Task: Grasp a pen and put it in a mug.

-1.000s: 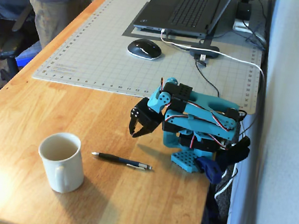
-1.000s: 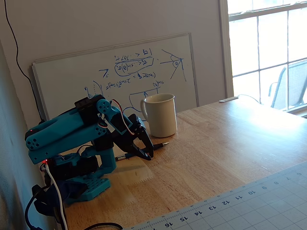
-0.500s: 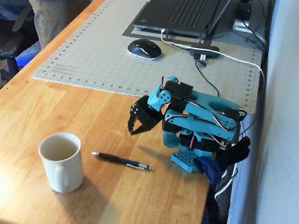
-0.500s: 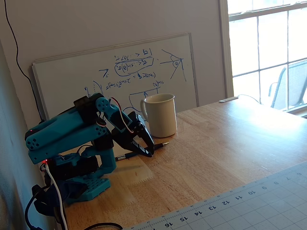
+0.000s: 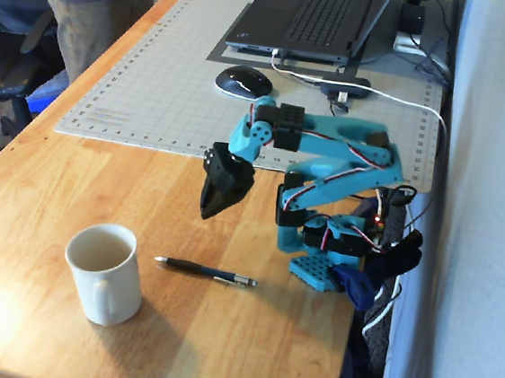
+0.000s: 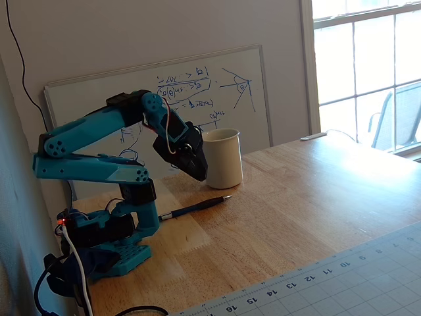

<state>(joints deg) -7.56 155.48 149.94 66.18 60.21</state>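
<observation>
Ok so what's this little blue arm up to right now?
The arm is going after the pen, which lies flat on the wooden table beside the white mug. Nothing is picked up yet. The gripper hangs in the air above the table with its jaws looking closed and empty, behind the pen and mug in a fixed view. The mug stands upright with nothing in it. A laptop and mouse sit further back on a cutting mat.
</observation>
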